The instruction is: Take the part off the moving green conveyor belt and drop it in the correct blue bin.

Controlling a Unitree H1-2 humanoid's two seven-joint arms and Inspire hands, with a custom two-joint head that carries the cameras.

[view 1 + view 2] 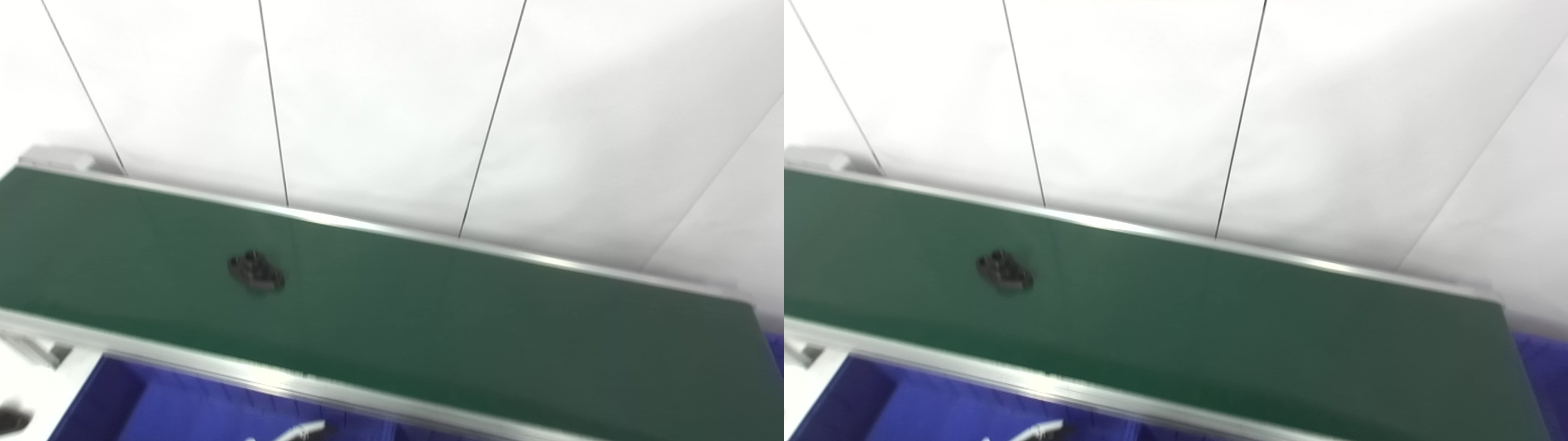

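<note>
Left eye view: small dark part lying alone on green conveyor belt, around 9 o'clock of centre, blurred. Blue bin under near rail at 7 o'clock. Only a gripper tip seen at bottom edge, so state of fingers impossible to tell.

Right eye view: same part, same belt, bin below. Probably best to lead the moving part, descend from above, close only once centred.
</note>
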